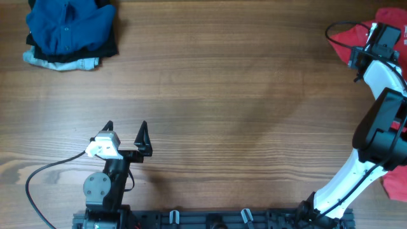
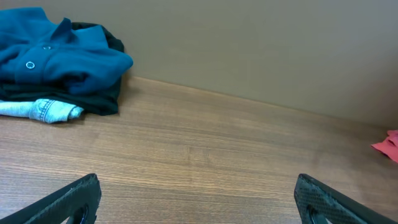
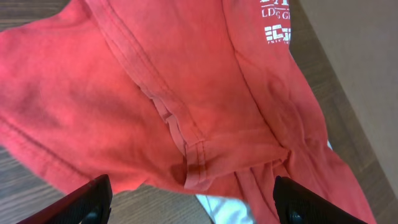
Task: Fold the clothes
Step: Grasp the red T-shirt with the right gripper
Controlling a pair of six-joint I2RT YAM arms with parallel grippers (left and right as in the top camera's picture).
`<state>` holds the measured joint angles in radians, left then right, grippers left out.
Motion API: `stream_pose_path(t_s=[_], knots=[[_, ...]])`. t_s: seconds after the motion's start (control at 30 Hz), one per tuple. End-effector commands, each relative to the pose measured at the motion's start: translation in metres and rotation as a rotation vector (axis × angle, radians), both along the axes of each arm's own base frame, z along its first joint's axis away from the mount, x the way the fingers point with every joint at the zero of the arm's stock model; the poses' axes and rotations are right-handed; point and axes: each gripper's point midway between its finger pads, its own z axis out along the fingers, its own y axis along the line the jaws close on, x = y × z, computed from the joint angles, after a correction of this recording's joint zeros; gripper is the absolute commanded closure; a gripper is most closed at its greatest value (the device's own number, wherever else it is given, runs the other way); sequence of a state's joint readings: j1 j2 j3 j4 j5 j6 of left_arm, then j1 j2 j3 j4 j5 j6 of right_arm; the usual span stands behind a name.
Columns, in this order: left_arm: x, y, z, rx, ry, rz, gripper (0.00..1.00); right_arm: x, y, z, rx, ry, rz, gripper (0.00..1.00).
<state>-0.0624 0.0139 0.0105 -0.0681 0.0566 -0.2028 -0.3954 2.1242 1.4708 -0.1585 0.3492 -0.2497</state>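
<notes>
Desk (image 1: 222, 95): wood grain, seen from overhead.

Red T-shirt (image 1: 344, 43): bunched at the upper right corner of the overhead frame, running off the edge. In the right wrist view it fills nearly the whole frame (image 3: 124, 93), rumpled, with a stitched seam running diagonally down to lower centre. White lettering (image 3: 277, 22) sits at the top right of that view. A bit of white shows under the shirt at bottom centre; I cannot tell what it is.

Right pincer (image 3: 191, 190): directly above the shirt, with both dark fingers (image 3: 93, 199) at the bottom corners of the wrist view. Jaws spread wide, no fabric caught between them, released. The white right arm (image 1: 381, 83) reaches up along the right side of the overhead frame.

Left pincer (image 1: 125, 127): lower left of the overhead frame, well apart from the shirt, over bare desk. Jaws wide, released, gripping nothing.

Upper left corner: a pile with a blue buttoned garment (image 1: 70, 25) on top, dark cloth under it and a pale denim piece (image 1: 60, 60) at the bottom edge.
</notes>
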Motion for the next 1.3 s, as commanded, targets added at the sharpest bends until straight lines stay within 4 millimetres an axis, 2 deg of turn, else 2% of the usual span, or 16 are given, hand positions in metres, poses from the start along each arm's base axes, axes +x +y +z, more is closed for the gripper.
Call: stream_pose_path(t_s=[0.0,0.1,0.27,0.33,0.47,0.53,0.57,0.6,0.83,1.03,1.07,1.17,1.27], knots=[[0.0,0.003,-0.002,0.016,0.001,0.013,0.0,0.011,-0.008,-0.012,-0.001,-0.007,0.008,0.16],[0.0,0.003,-0.002,0.016,0.001,0.013,0.0,0.022,-0.011,-0.008,0.05,-0.006,-0.001,0.16],[0.0,0.003,-0.002,0.016,0.001,0.013,0.0,0.04,-0.016,0.031,0.111,-0.005,-0.041,0.16],[0.0,0.003,-0.002,0.016,0.001,0.013,0.0,0.037,-0.016,0.031,0.116,0.009,-0.043,0.16],[0.0,0.003,-0.002,0.016,0.001,0.013,0.0,0.022,-0.027,-0.001,0.164,0.079,-0.068,0.15],[0.0,0.003,-0.002,0.016,0.001,0.013,0.0,0.015,-0.031,-0.017,0.183,0.112,-0.08,0.19],[0.0,0.003,-0.002,0.016,0.001,0.013,0.0,0.014,-0.031,-0.021,0.186,0.119,-0.081,0.22],[0.0,0.003,-0.002,0.016,0.001,0.013,0.0,0.014,-0.03,-0.025,0.192,0.125,-0.079,0.29],[0.0,0.003,-0.002,0.016,0.001,0.013,0.0,0.014,-0.022,-0.037,0.229,0.146,-0.034,0.29],[0.0,0.003,-0.002,0.016,0.001,0.013,0.0,0.009,-0.026,-0.057,0.24,0.173,-0.048,0.3],[0.0,0.003,-0.002,0.016,0.001,0.013,0.0,0.01,-0.028,-0.057,0.239,0.17,-0.05,0.33],[0.0,0.003,-0.002,0.016,0.001,0.013,0.0,0.008,-0.033,-0.056,0.237,0.163,-0.058,0.51],[0.0,0.003,-0.002,0.016,0.001,0.013,0.0,0.006,-0.036,-0.056,0.238,0.158,-0.068,0.59]])
